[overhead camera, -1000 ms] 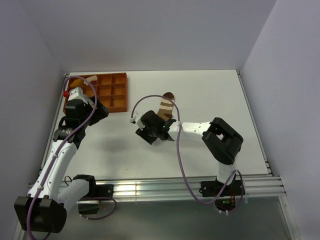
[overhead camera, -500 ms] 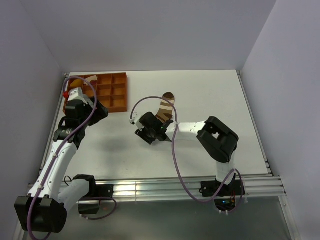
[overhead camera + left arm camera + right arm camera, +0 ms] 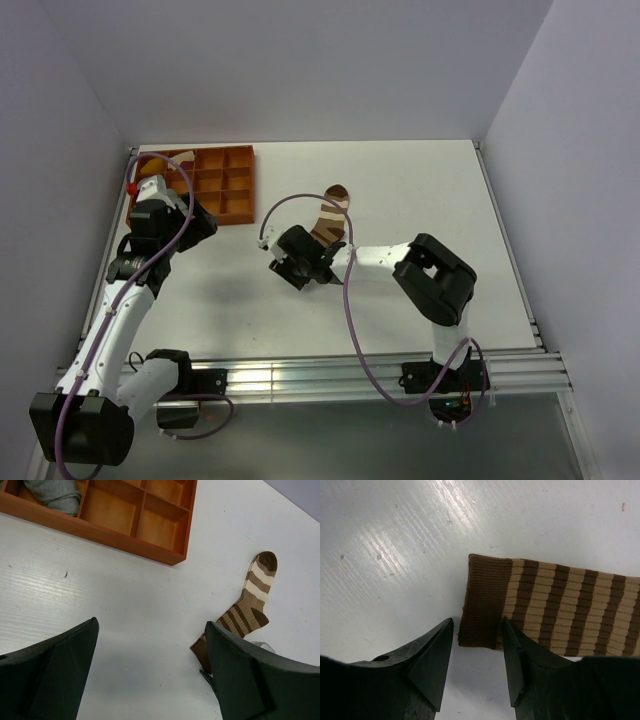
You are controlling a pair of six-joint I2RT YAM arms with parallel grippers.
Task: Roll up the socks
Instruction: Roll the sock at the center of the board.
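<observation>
The brown sock with white stripes point(image 3: 331, 212) point(image 3: 250, 605) point(image 3: 555, 607) lies flat mid-table. My right gripper point(image 3: 315, 243) point(image 3: 477, 625) is low over its dark brown cuff end. The jaws stand open, the cuff's corner lies between the fingertips, and the right fingertip point(image 3: 512, 640) overlaps the cuff's edge. The grey sock point(image 3: 52, 492) lies bunched in a far-left compartment of the orange tray point(image 3: 115, 535). My left gripper point(image 3: 200, 225) point(image 3: 151, 625) hovers wide open over bare table just in front of the tray, with nothing between its fingers.
The orange divided tray point(image 3: 235, 185) stands at the back left, with yellow and pale cloth pieces point(image 3: 160, 165) in its left compartments. The right arm's purple cable point(image 3: 285, 205) loops above the table beside the sock. White walls close in the table's sides.
My right gripper has crept a little left and closer to the sock's cuff, its jaws narrowing slightly. The left arm has stayed put.
</observation>
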